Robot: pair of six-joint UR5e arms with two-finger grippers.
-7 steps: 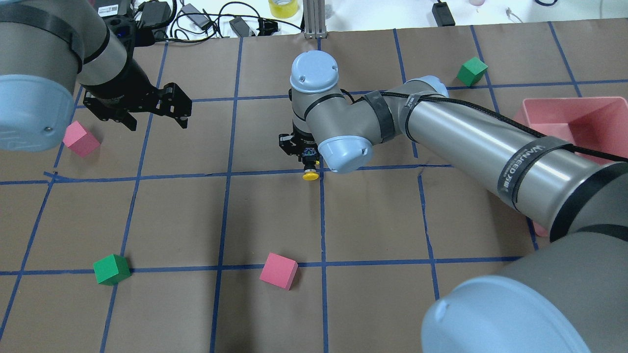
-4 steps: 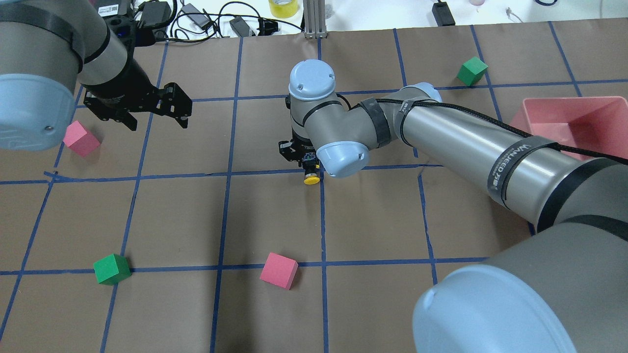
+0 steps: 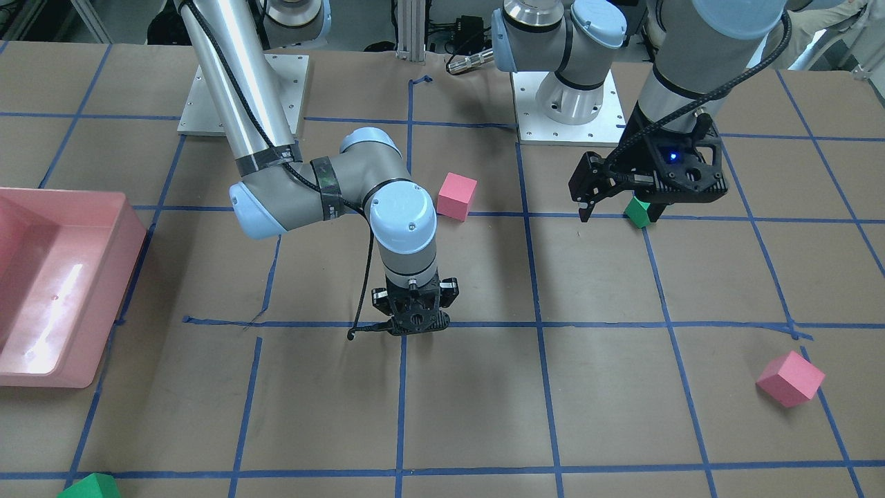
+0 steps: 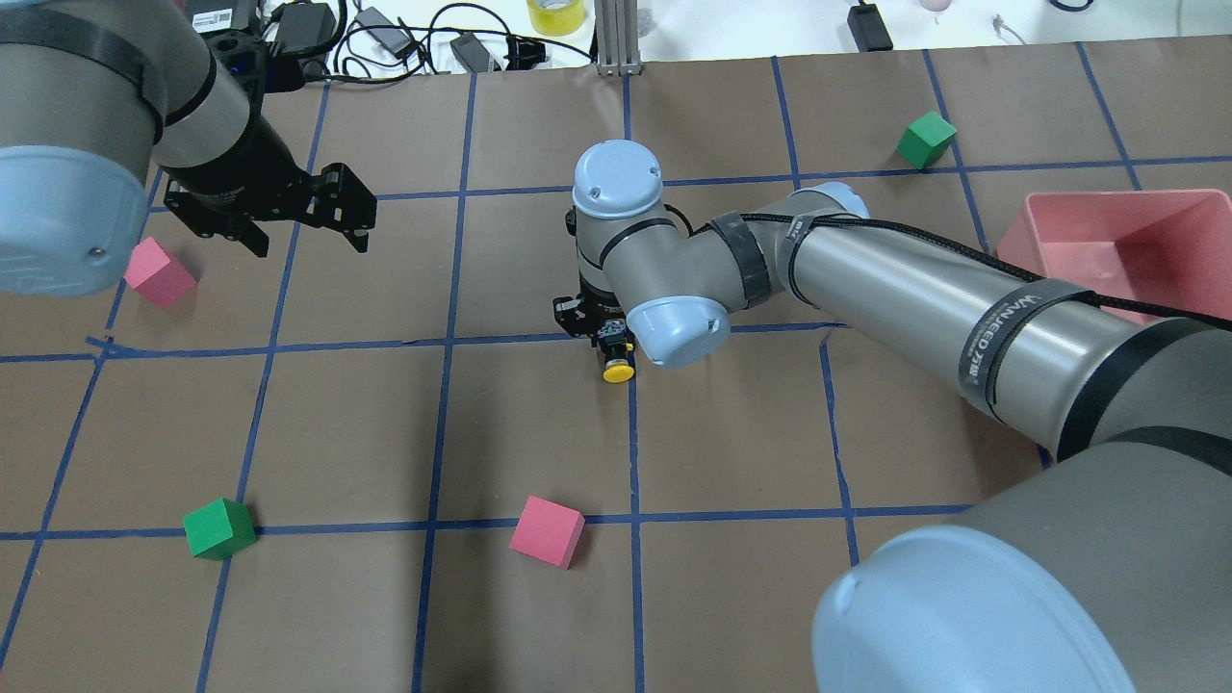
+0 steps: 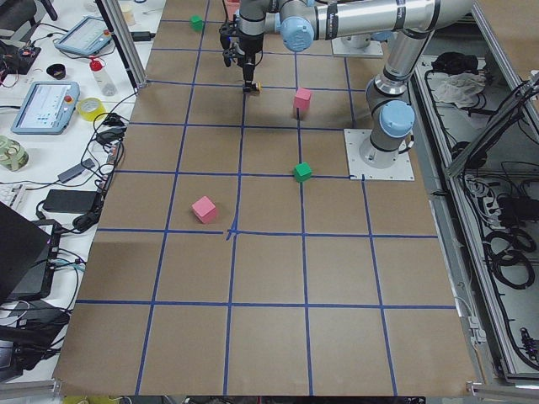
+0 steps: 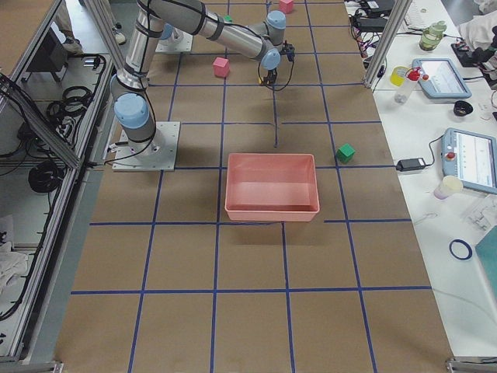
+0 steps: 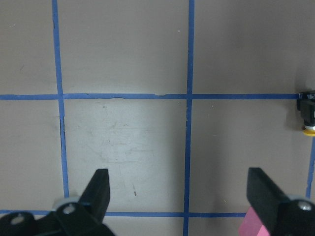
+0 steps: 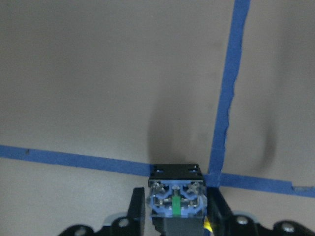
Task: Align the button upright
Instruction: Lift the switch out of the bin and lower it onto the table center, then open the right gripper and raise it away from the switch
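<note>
The button shows in the overhead view as a yellow cap (image 4: 617, 369) sticking out sideways from under my right wrist, toward the robot's side. My right gripper (image 4: 603, 337) points down at a blue tape crossing and is opening around the button. In the right wrist view the button's base block (image 8: 174, 199), with blue and green contacts, sits between the fingers (image 8: 139, 209). The front view shows the right gripper (image 3: 413, 322) low over the table and hides the button. My left gripper (image 4: 279, 210) is open and empty, hovering at the far left; its fingers (image 7: 101, 189) stand wide apart.
Pink cubes lie near the front centre (image 4: 547, 531) and at the left edge (image 4: 159, 272). Green cubes lie at the front left (image 4: 219, 528) and far right (image 4: 926, 139). A pink bin (image 4: 1116, 241) stands at the right. Cables lie beyond the table's far edge.
My right arm has shifted a little toward the robot's side with the button between its fingers. The left arm has not moved.
</note>
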